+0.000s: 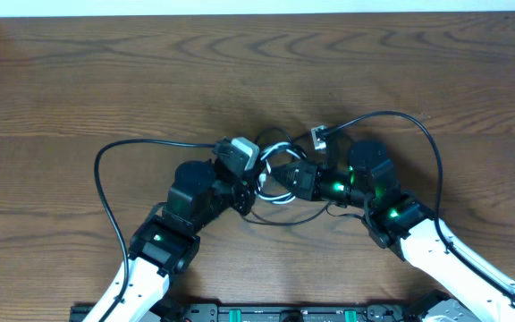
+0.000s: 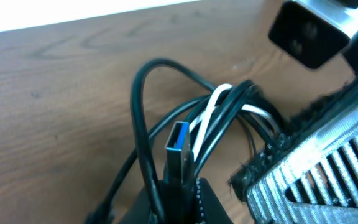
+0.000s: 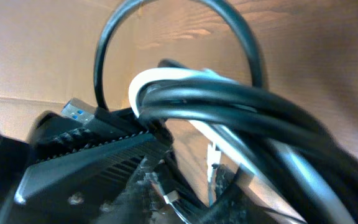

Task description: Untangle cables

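Centrally, over the table [image 1: 79, 80], my two claws meet at the cables [image 1: 274, 179], which hang as one open, looped coil between them.

Left claw [image 2: 179, 194]: closed tight on the blue-tongued plug [image 2: 179, 144] of one black cord. The plug stands upright out of the grip.

Right claw [image 1: 286, 182]: set against the coil from the opposite side. The bundle crosses so close to that wrist's camera that I cannot tell how wide the jaws stand or whether they hold anything.

White cable [image 2: 211, 106]: threaded through the black loops at the core and touching them.

Left arc [image 1: 101, 183] and right arc [image 1: 436, 165]: wide black runs that sweep out over the wood. From overhead they appear to lead back to my arms, so I take them for my own wiring and not part of the job.

Progress, as I judge it: early. One plug end is found and secured. No cord lies apart from the others, and the white cable is not yet drawn free. Nearly everything is left to do, namely feeding each end back through the loops and laying the cords out separately.
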`<action>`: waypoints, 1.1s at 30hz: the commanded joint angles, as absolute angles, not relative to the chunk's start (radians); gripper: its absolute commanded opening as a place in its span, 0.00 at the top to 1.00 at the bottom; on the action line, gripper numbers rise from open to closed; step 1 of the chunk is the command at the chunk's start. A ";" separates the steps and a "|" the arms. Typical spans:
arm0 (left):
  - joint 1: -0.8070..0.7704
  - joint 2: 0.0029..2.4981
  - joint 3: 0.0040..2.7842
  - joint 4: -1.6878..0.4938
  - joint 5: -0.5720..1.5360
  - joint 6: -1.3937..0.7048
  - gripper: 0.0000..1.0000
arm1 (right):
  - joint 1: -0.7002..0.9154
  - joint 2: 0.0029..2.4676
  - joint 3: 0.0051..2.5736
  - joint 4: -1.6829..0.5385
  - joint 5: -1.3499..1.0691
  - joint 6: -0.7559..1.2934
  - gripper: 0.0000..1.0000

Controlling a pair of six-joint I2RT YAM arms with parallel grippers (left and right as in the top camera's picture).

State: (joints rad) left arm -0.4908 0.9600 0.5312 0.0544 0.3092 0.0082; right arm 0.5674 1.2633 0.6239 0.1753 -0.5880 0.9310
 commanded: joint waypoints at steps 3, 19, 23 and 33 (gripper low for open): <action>-0.490 0.931 0.541 0.017 0.235 0.103 0.92 | 0.569 1.239 0.626 0.059 -0.560 0.767 0.50; -0.490 0.933 0.541 -0.044 0.450 0.236 0.92 | 0.517 0.698 0.626 -0.294 -0.566 0.199 0.18; -0.490 0.933 0.541 -0.058 0.685 0.236 0.92 | 0.517 0.677 0.626 -0.383 -0.302 0.153 0.18; -0.490 0.933 0.541 -0.056 0.955 0.235 0.92 | 0.518 0.825 0.626 -0.326 -0.262 0.026 0.18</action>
State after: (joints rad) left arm -0.4919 0.9466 0.5312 -0.0605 0.8150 0.2188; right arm 0.5201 0.7902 0.6224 -0.3447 -0.2974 0.0895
